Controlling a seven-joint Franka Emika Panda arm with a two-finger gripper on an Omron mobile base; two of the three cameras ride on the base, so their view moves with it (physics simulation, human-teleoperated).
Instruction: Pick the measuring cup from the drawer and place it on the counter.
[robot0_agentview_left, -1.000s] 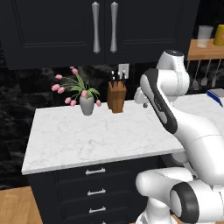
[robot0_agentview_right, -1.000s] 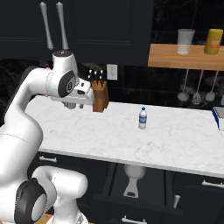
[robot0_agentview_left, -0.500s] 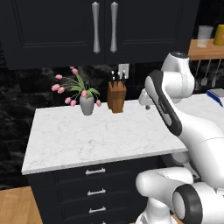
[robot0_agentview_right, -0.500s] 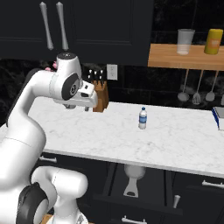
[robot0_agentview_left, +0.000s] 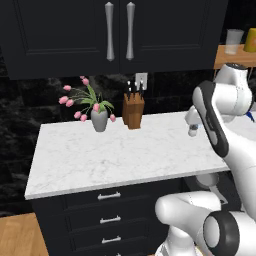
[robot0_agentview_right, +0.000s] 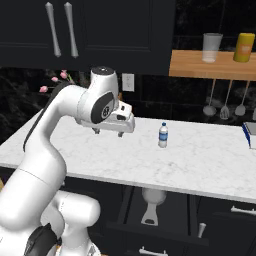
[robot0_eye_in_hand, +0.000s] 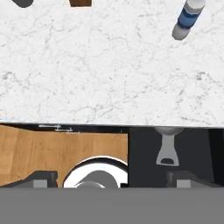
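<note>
The grey metal measuring cup (robot0_agentview_right: 153, 198) lies in the open drawer (robot0_agentview_right: 128, 207) below the counter front, its flat handle pointing outward. In the hand view the measuring cup (robot0_eye_in_hand: 168, 148) is partly tucked under the counter edge. My gripper (robot0_agentview_right: 108, 132) hangs open and empty a little above the white marble counter (robot0_agentview_right: 200, 160), left of the drawer. Its gripper (robot0_agentview_left: 192, 132) fingers point down, and the gripper (robot0_eye_in_hand: 112, 180) tips stand wide apart with nothing between them.
A clear water bottle (robot0_agentview_right: 163, 135) with a blue cap stands on the counter right of the hand. A knife block (robot0_agentview_left: 133, 110) and a vase of pink tulips (robot0_agentview_left: 99, 119) sit at the back wall. A wooden shelf (robot0_agentview_right: 215, 64) carries a glass and a yellow container, with utensils hanging below.
The arm has swung right and forward, carrying the open gripper from in front of the knife block to above the counter's middle, nearer the front edge.
</note>
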